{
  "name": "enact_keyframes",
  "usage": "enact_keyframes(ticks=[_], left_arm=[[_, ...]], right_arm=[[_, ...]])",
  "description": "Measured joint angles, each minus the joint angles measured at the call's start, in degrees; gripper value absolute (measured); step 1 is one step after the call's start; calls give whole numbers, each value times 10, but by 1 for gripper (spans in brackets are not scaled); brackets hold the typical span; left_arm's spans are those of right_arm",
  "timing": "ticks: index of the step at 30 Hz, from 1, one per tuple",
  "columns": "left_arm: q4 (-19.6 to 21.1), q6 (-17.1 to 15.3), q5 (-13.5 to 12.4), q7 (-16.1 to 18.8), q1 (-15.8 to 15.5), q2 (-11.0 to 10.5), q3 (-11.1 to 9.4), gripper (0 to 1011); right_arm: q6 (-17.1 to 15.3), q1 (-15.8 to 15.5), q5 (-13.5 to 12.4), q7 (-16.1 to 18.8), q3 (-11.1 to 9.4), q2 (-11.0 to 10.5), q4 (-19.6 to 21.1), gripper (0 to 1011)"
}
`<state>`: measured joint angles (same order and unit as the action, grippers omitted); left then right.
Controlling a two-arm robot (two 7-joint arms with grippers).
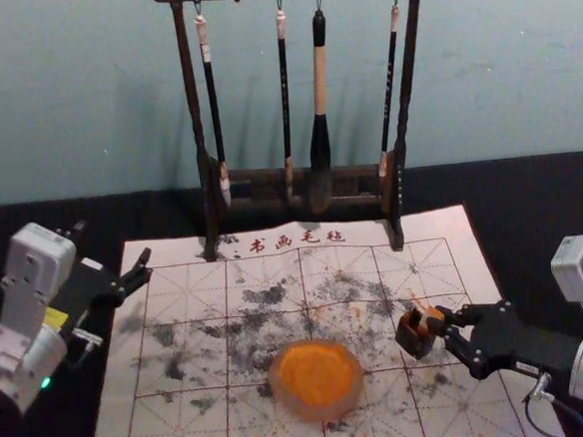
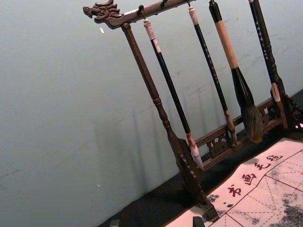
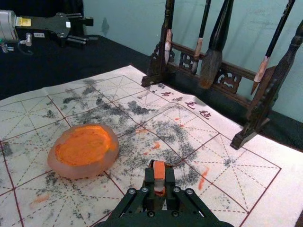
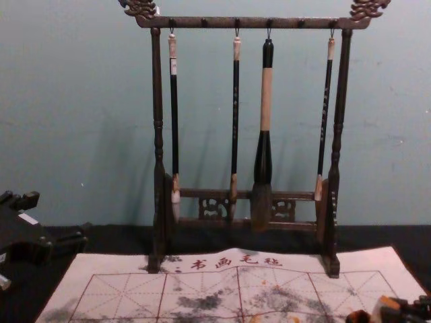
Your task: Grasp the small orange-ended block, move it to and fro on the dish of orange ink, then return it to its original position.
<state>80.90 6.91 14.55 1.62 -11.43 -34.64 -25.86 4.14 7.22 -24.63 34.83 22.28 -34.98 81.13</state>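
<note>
Small orange-ended block (image 1: 434, 319) gripped by the right gripper (image 1: 444, 329), at what seems a dark holder (image 1: 412, 339), right of the ink dish (image 1: 321, 411), left gripper (image 1: 114, 247) parked open by the mat (image 1: 473, 251).

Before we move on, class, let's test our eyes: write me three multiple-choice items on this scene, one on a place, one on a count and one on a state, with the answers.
1. Seen from the robot, where is the dish relative to the right gripper?
A) To its right
B) To its left
C) Directly beneath it

2. How many brushes hang from the rack?
A) Three
B) Six
C) Four

3. How is the orange-ended block?
A) Held by the right gripper
B) Lying in the dish
C) Hanging from the rack

Answers:
1 B: the head view shows this, with the left gripper farther left.
2 C: the chest view shows four handles.
3 A: the right wrist view shows it between the fingers.
</note>
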Motion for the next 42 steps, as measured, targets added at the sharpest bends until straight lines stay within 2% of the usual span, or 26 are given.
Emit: enact_keyframes(ticks=[12, 22, 28, 35, 42], left_arm=[[0, 0, 0, 0, 0, 0, 0, 1001], [0, 0, 0, 0, 0, 0, 0, 1001], [0, 0, 0, 0, 0, 0, 0, 1001], [0, 0, 0, 0, 0, 0, 0, 1001], [0, 0, 0, 0, 0, 0, 0, 1001]], right_arm=[[-1, -2, -8, 5, -8, -1, 6, 85], [1, -12, -35, 10, -28, -10, 45, 85], [5, -10, -46, 17, -30, -13, 63, 85], [-2, 5, -48, 28, -11, -13, 77, 85], [-17, 21, -28, 30, 20, -9, 80, 85]])
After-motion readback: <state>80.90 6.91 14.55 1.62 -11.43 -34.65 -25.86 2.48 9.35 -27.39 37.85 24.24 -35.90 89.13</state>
